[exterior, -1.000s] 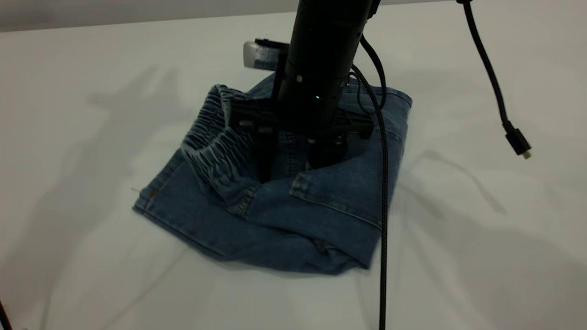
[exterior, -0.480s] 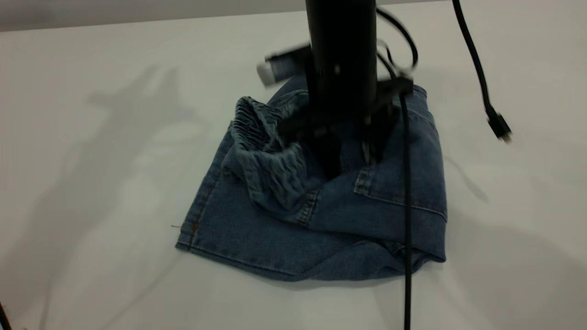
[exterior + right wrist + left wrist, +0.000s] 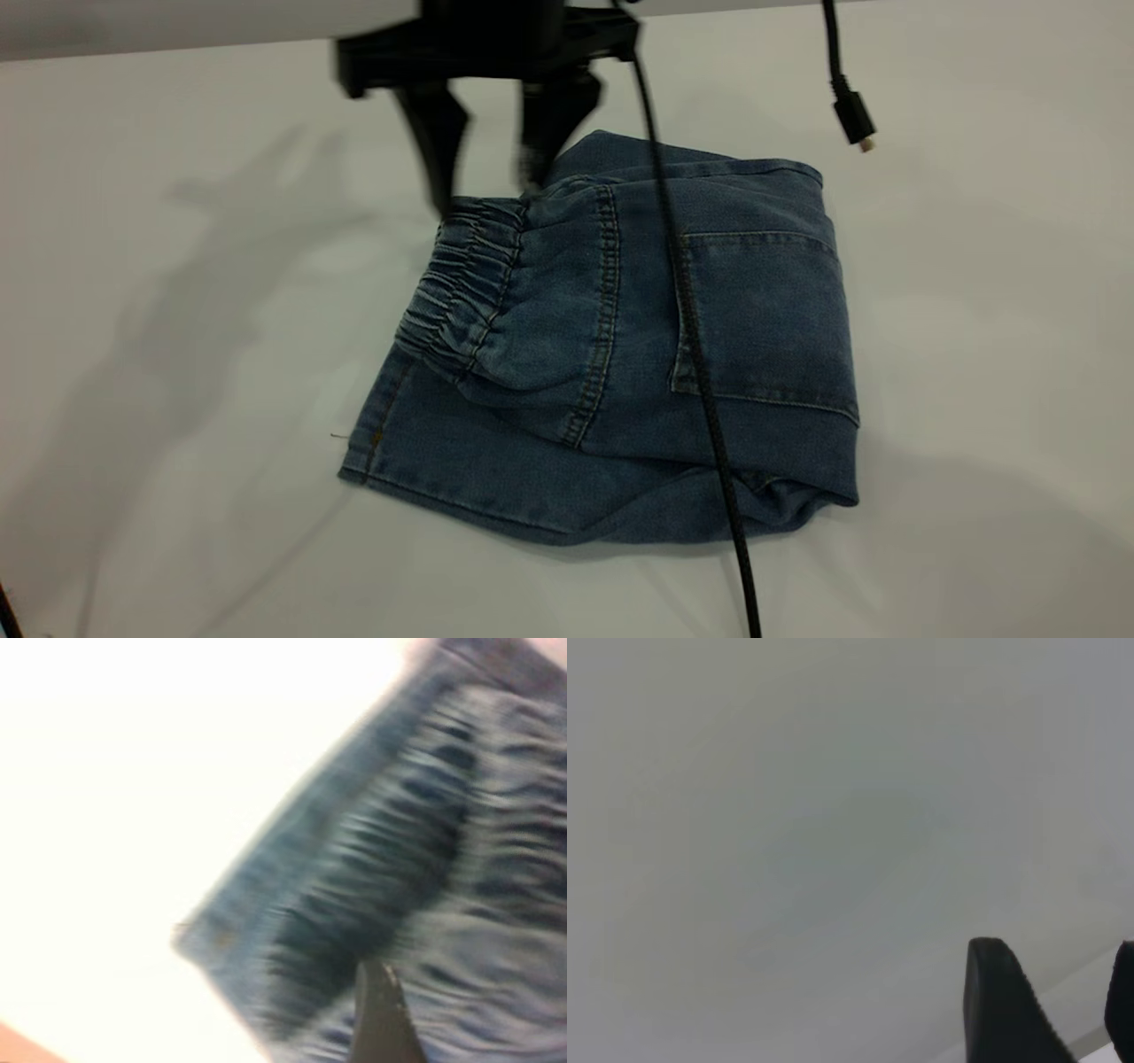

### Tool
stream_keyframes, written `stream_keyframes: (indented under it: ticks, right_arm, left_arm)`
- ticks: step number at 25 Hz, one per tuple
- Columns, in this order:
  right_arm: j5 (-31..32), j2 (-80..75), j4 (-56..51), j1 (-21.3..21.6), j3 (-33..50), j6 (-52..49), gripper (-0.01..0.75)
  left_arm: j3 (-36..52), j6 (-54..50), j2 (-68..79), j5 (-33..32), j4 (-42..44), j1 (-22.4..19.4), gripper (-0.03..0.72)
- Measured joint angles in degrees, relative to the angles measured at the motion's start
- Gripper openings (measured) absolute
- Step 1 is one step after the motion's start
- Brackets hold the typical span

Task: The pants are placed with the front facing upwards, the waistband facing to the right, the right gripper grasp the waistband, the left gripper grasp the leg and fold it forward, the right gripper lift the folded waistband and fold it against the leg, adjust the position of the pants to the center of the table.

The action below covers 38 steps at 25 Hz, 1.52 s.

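Observation:
The pants [image 3: 620, 354] lie folded on the white table [image 3: 177, 354], back pocket [image 3: 762, 319] up. Their gathered waistband [image 3: 461, 283] rests over the leg hem at the left. My right gripper [image 3: 485, 190] hangs open just above the waistband's far corner, with nothing between its pointed fingers. In the right wrist view the waistband [image 3: 416, 859] fills the right part of the frame, and one finger [image 3: 379, 1019] shows over it. My left gripper [image 3: 1063, 1001] is open over bare table [image 3: 788, 815], away from the pants and out of the exterior view.
A braided black cable [image 3: 700, 354] hangs from the right arm and crosses the pants down to the near edge. A loose cable plug [image 3: 852, 111] dangles above the far right corner of the pants. White tabletop surrounds the pants on all sides.
The right gripper has let go of the waistband and risen toward the far left. The waistband has dropped flat onto the leg. The pants slid right early in the second.

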<state>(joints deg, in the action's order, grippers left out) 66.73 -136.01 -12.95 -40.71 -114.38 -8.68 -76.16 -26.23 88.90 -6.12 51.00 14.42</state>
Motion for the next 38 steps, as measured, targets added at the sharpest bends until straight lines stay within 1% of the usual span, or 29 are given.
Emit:
stream_keyframes:
  ticks: [2,3,8,10,13,19,22,28,35,38]
  right_arm:
    - [0.0,-0.4,-0.4,-0.9,0.1,0.0,0.386]
    - [-1.1,-1.9,-1.5,-2.5,0.2,0.0,0.386]
    - [-6.1,-2.8,-5.2,-4.1,0.3,0.3,0.386]
    - [-7.2,-2.8,-5.2,-4.2,0.3,0.5,0.386]
    - [-5.4,-2.1,-3.4,-3.8,0.1,0.5,0.386]
    - [3.4,2.8,5.0,-3.9,-5.4,2.7,0.386]
    - [3.3,6.8,7.0,-3.9,-8.1,5.0,0.386]
    - [3.4,17.7,6.6,-3.9,-7.8,5.6,0.386]
    - [3.5,32.7,6.9,-4.5,-4.5,7.6,0.386]
    - [3.4,39.5,7.2,-5.7,-0.8,7.9,0.386]
  left_arm:
    - [0.0,0.0,0.0,0.0,0.0,0.0,0.284]
    - [0.0,0.0,0.0,-0.1,0.0,0.0,0.284]
    - [0.0,0.0,0.0,-0.3,0.0,0.0,0.284]
    - [0.0,0.0,0.0,-0.4,0.0,0.0,0.284]
    - [0.0,0.0,0.0,-0.6,0.0,0.0,0.284]
    - [0.2,0.0,-3.3,-1.6,-0.1,0.6,0.284]
    - [0.7,0.0,-6.3,-3.0,-0.1,1.6,0.284]
    - [0.8,0.0,-12.3,-5.4,-0.1,3.0,0.284]
    - [4.3,0.0,-21.3,-5.7,-0.1,3.0,0.284]
    - [4.8,0.0,-25.3,-8.7,-1.2,3.0,0.284]
